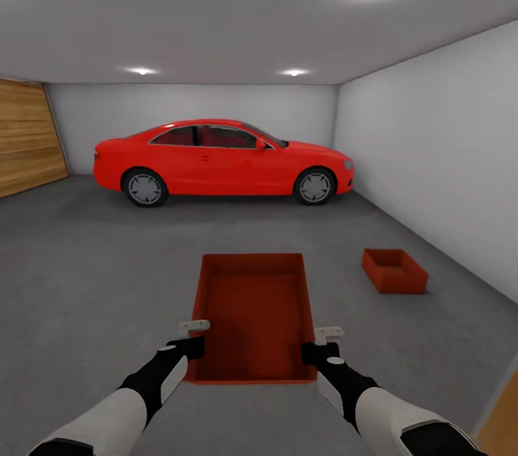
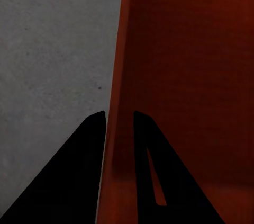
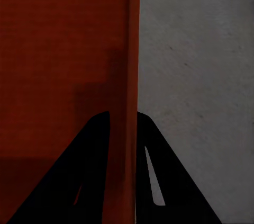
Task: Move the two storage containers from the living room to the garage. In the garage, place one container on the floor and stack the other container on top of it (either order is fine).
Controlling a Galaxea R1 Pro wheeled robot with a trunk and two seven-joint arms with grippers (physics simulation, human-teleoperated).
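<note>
storage container (image 1: 253,316) is held up in front of the robot, open top up, over the dark grey concrete floor (image 1: 86,262). left gripper (image 1: 193,338) is clamped on its left wall, one finger inside and one outside; right gripper (image 1: 321,343) pinches the right wall the same way (wrist views confirm both). second container (image 1: 393,270) sits on the floor ahead to the right, near the white wall (image 1: 439,154). garage: red car (image 1: 223,161) parked across the far end, slatted wooden door (image 1: 29,136) at left.

A garage: red car (image 1: 223,161), dark concrete floor (image 1: 86,262), slatted wooden door (image 1: 29,136), bare white-grey walls (image 1: 432,147).
</note>
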